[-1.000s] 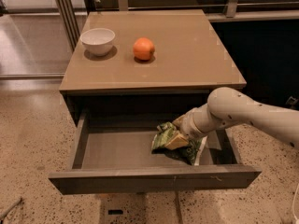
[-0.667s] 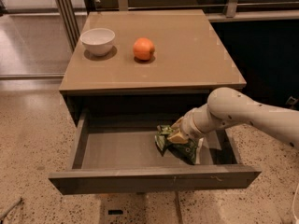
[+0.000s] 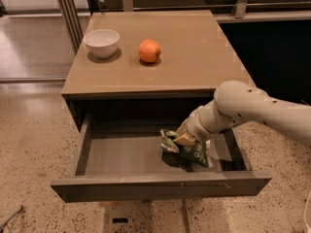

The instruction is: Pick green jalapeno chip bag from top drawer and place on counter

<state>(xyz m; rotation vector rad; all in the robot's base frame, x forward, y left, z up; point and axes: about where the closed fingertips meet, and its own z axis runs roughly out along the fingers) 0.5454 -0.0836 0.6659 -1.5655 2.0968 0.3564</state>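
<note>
Gripper is down inside the top drawer, right of centre, closed around the green jalapeno chip bag & gripping it. The gripper has the bag clamped, not only resting on it. The bag is crumpled, green w/ white patches, and is just being lifted off the drawer floor towards the right side, close to the front panel. There's some print on the foil, but none of it is readable. The drawer is pulled well out. The white arm comes in from the right, below the counter edge. Up on the counter, at the back left, a white bowl & an orange fruit sit near each other, not touching.
</note>
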